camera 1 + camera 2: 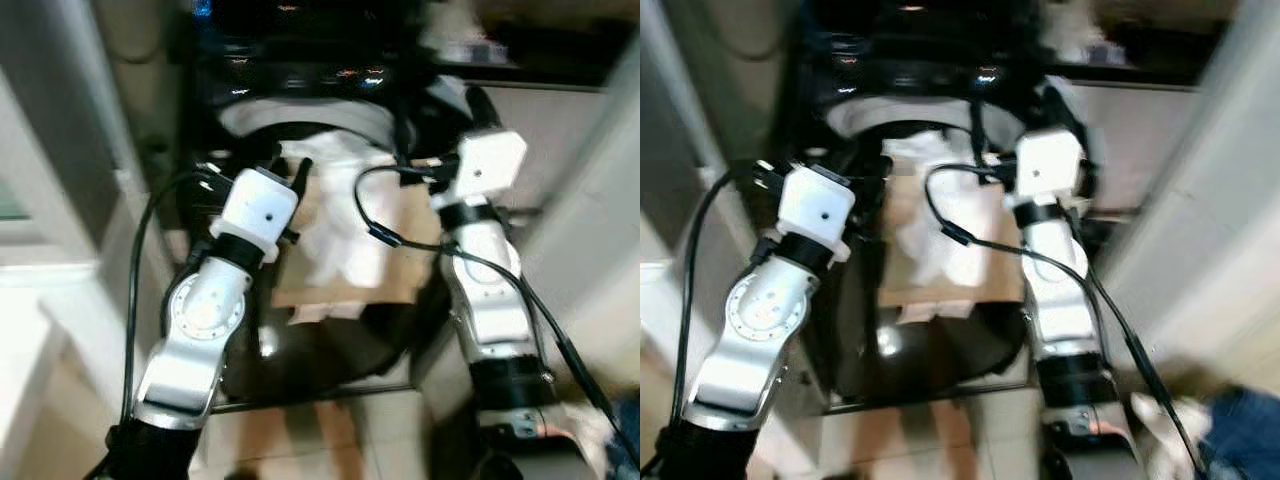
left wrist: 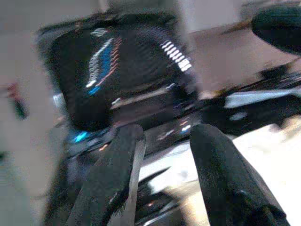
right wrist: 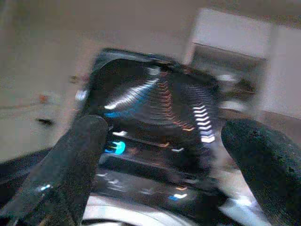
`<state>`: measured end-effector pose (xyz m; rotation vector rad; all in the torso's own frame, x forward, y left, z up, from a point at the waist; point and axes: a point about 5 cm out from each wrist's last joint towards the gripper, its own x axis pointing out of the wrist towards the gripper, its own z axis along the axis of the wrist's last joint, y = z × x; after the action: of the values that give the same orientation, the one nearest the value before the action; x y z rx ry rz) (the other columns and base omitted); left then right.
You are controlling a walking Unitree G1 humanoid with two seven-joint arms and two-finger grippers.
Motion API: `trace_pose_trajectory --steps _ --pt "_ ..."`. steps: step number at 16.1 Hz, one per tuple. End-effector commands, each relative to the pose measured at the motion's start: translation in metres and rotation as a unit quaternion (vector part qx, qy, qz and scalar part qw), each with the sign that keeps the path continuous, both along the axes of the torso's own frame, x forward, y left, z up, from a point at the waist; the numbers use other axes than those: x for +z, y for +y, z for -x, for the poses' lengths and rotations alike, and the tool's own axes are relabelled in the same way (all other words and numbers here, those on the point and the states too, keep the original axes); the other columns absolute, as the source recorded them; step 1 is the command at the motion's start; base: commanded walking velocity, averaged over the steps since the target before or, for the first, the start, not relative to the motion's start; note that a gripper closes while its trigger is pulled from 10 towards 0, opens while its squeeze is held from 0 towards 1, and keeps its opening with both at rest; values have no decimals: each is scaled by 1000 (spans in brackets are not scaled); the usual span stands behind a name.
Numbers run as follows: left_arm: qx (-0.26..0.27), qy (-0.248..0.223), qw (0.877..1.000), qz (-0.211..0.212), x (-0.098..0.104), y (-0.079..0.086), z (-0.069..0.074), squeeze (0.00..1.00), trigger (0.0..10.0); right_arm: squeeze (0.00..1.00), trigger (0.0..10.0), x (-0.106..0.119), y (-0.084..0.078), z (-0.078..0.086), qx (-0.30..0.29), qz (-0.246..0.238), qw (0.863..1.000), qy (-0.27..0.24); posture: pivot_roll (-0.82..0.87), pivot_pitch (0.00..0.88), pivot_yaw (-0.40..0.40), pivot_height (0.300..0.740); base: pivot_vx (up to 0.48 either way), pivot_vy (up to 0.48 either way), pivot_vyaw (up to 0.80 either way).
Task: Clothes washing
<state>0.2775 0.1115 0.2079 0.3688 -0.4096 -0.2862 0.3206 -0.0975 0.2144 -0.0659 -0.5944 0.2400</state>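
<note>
A black washing machine (image 1: 300, 75) stands in front of me, its lit control panel (image 3: 155, 113) blurred in the wrist views. White clothes (image 1: 340, 210) lie piled on a brown cardboard box (image 1: 335, 290) at the drum's grey-rimmed opening (image 1: 300, 118). Below the box, the dark glossy round door (image 1: 320, 345) hangs open. My left gripper (image 2: 164, 181) is raised left of the pile, open, nothing between its fingers. On the pile's right, my right gripper (image 3: 164, 165) is open wide and points at the panel.
A white wall or door frame (image 1: 50, 200) runs along the left, and a pale cabinet (image 1: 590, 220) stands at the right. Light floor tiles (image 1: 330, 430) show below the door. A blue cloth (image 1: 1240, 430) lies on the floor at the lower right. All views are blurred.
</note>
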Motion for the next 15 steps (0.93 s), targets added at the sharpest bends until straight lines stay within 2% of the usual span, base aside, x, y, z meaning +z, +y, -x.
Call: trace_pose_trajectory --steps 1,2,3,4,5,6,8,11,12,14,15 --pt "3 -2 1000 6 2 -1 -1 0 10000 0 10000 -11 -3 2 13 6 1000 28 65 0 -82 740 0 0 0" --pt "11 -5 1000 10 3 2 0 0 10000 0 10000 -26 -4 11 32 10 998 54 72 0 -85 740 0 0 0" --pt "16 -3 1000 15 2 5 1 0 10000 0 10000 -49 -13 29 43 24 995 84 67 0 -82 740 0 0 0" --pt "18 -3 1000 15 1 6 2 0 10000 0 10000 -59 -17 35 43 30 994 101 67 0 -81 740 0 0 0" --pt "20 -3 1000 15 1 7 3 0 10000 0 10000 -80 -26 39 30 32 989 144 67 0 -78 740 0 0 0" --pt "21 -3 1000 15 1 8 4 0 10000 0 10000 -88 -27 39 25 39 986 157 65 0 -71 740 0 0 0" --pt "29 3 1000 8 -1 12 5 0 10000 0 10000 -114 -27 30 16 41 977 209 88 0 -52 740 0 0 0" --pt "31 10 999 -3 0 18 14 0 10000 0 10000 -143 -13 19 35 36 957 285 146 44 -31 740 0 0 0" --pt "42 21 999 -10 0 26 24 0 10000 0 10000 -160 1 15 56 43 939 337 183 88 -16 740 0 0 0" --pt "59 31 998 -20 1 36 38 0 10000 0 10000 -172 19 13 73 49 922 378 247 154 -16 740 0 0 0" --pt "67 35 997 -22 1 39 44 0 10000 0 10000 -173 25 10 72 62 919 382 268 180 -16 740 0 0 0"
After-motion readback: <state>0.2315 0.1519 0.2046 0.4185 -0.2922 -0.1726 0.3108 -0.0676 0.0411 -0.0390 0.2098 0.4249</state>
